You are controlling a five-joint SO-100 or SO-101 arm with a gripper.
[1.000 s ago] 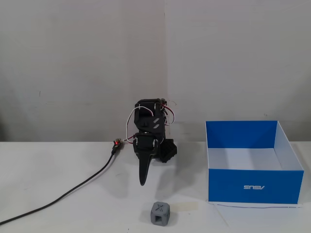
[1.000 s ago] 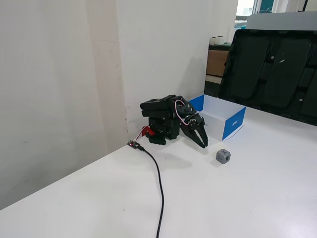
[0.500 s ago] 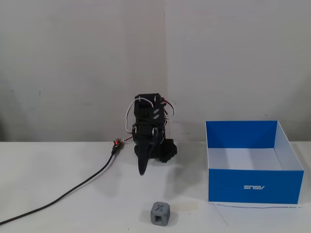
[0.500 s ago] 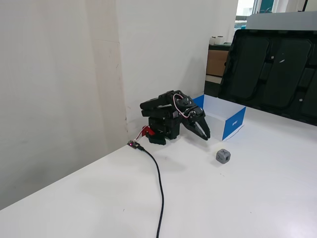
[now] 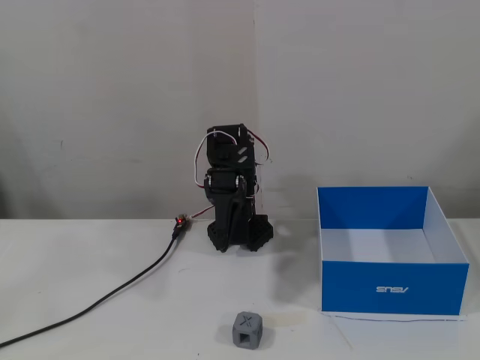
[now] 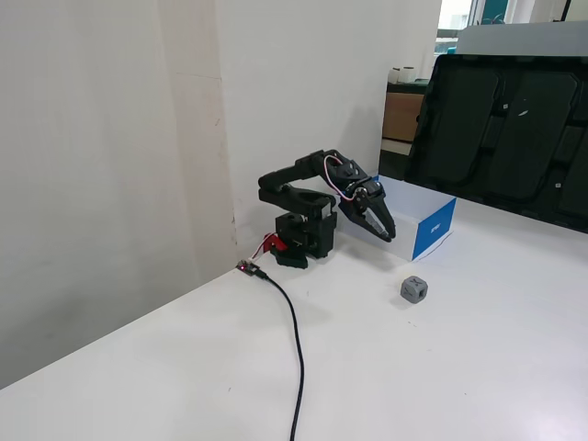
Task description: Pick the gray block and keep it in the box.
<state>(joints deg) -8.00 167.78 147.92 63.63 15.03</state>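
- in a fixed view, the black arm (image 5: 231,191) sits folded against the wall at the back of the white table (image 5: 90,300), its gripper (image 5: 229,225) pointing down toward its own base and carrying nothing.
- the gray block (image 5: 247,331) rests on the table near the front edge, well apart from the arm, an x mark on its face.
- the blue box (image 5: 394,289) stands to the right of the block, near but not touching, white inside.
- a black cable (image 5: 112,296) runs from a small board beside the base to the left edge.
- in the other fixed view, the gripper (image 6: 388,231) hangs low in front of the box (image 6: 434,230); its fingers seem closed together on nothing, though the dark shape is hard to read.
- the gray block (image 6: 413,289) lies on the table (image 6: 441,367) below and just beyond the gripper tip, apart from it.
- the cable (image 6: 296,349) trails toward the bottom edge.
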